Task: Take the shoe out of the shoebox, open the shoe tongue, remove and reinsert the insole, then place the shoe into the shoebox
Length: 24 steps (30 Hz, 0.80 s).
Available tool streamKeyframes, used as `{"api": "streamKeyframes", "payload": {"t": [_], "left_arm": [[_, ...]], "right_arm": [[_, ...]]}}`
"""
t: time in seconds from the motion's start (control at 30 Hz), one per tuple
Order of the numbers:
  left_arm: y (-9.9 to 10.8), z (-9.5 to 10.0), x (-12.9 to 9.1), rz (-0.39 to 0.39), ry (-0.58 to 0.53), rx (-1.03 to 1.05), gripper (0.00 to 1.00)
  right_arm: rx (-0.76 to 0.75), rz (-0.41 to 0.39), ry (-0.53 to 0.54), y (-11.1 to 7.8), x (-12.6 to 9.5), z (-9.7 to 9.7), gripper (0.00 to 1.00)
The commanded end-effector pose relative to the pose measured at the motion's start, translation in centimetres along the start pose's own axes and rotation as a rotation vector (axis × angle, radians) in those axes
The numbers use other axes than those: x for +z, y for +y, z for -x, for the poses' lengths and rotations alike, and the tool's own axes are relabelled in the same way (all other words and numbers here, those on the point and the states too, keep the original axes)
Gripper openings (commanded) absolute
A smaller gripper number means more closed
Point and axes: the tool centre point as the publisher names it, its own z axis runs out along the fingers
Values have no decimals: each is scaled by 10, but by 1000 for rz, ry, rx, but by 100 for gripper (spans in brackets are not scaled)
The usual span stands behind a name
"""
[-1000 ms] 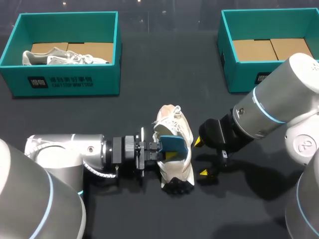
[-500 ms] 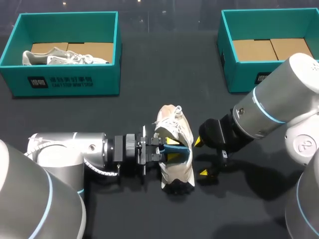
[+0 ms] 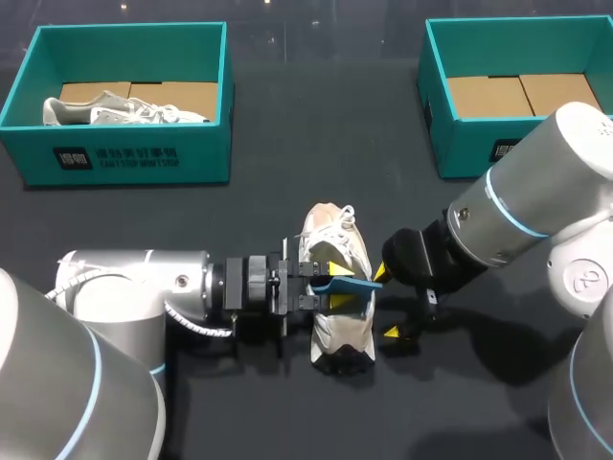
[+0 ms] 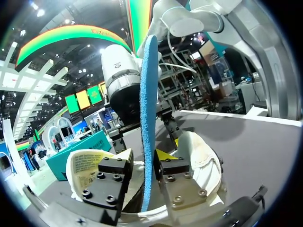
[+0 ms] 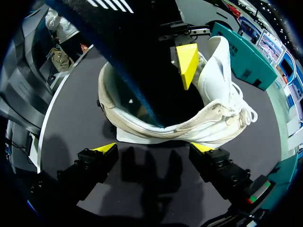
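Head view showed a teal shoebox (image 3: 124, 158) holding a second shoe (image 3: 115, 110) and another shoebox (image 3: 460, 144), both well beyond the jaws. The white shoe (image 3: 337, 331) lay on the worktop (image 3: 287, 402) between the two pairs of jaws. The left jaws were clamped on the blue insole (image 3: 352, 284) over the shoe's opening. The right jaws gaped empty just beside the shoe. The left wrist view showed the insole standing on edge.
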Motion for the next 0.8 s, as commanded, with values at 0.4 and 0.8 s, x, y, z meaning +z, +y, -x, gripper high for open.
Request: {"api": "streamKeyframes", "payload": {"t": [0.4, 0.8], "left_arm": [[-32, -2, -7, 142, 17, 22, 17], [-25, -10, -11, 217, 72, 83, 0]], "right_arm": [[0, -1, -2, 0, 1, -1, 100], [0, -1, -2, 0, 1, -1, 100]]}}
